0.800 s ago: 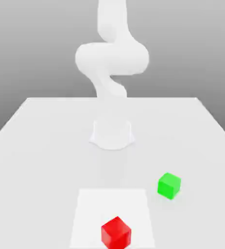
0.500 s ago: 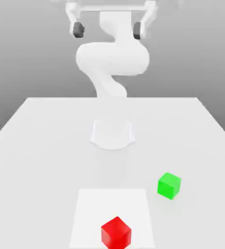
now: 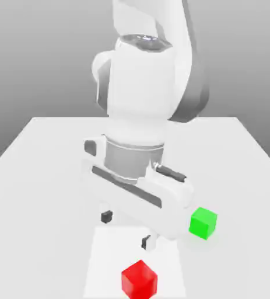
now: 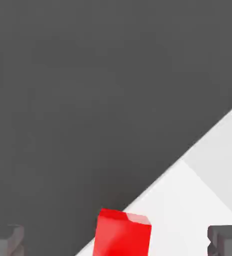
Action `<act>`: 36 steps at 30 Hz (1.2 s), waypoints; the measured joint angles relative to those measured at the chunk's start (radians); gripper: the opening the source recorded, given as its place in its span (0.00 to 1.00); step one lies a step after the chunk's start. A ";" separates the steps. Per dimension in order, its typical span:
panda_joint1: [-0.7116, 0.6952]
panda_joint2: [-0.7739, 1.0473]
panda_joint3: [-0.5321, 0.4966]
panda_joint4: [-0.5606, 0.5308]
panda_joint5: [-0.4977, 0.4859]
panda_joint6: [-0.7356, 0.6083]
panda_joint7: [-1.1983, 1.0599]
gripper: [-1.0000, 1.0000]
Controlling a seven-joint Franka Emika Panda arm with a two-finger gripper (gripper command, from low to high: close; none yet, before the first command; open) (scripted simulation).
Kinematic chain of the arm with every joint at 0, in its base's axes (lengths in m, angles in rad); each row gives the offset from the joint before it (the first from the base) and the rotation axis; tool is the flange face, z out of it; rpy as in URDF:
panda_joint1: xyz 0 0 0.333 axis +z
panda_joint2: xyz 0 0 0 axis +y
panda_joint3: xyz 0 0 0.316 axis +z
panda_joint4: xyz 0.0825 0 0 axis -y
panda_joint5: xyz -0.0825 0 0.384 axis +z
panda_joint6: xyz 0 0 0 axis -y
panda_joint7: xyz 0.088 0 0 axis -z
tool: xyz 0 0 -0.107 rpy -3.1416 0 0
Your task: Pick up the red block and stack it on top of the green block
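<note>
The exterior view faces the arm (image 3: 148,117) head-on from beyond the counter's (image 3: 38,175) near edge, raised and angled downward, taking in most of the white surface with the red block (image 3: 139,279) nearest the lens. The hand view rides on the hand, close above the counter, apparently looking down past two dark fingers (image 4: 227,240). Both views share the red block (image 4: 123,234) and the pale counter patch beneath it.
</note>
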 joint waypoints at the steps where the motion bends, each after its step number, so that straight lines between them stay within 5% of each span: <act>1: 0.001 0.030 0.002 -0.006 0.018 0.015 0.018 0.50; 7: 0.050 0.238 -0.056 0.011 -0.022 0.168 0.103 0.50; 8: 0.058 0.257 -0.065 0.014 -0.030 0.183 0.109 0.00; 14: 0.061 0.266 -0.069 0.016 -0.035 0.193 0.113 0.00; 20: 0.024 0.092 -0.004 -0.020 0.058 0.056 0.058 0.00; 36: 0.341 -0.372 0.227 -0.448 0.390 0.037 0.666 0.00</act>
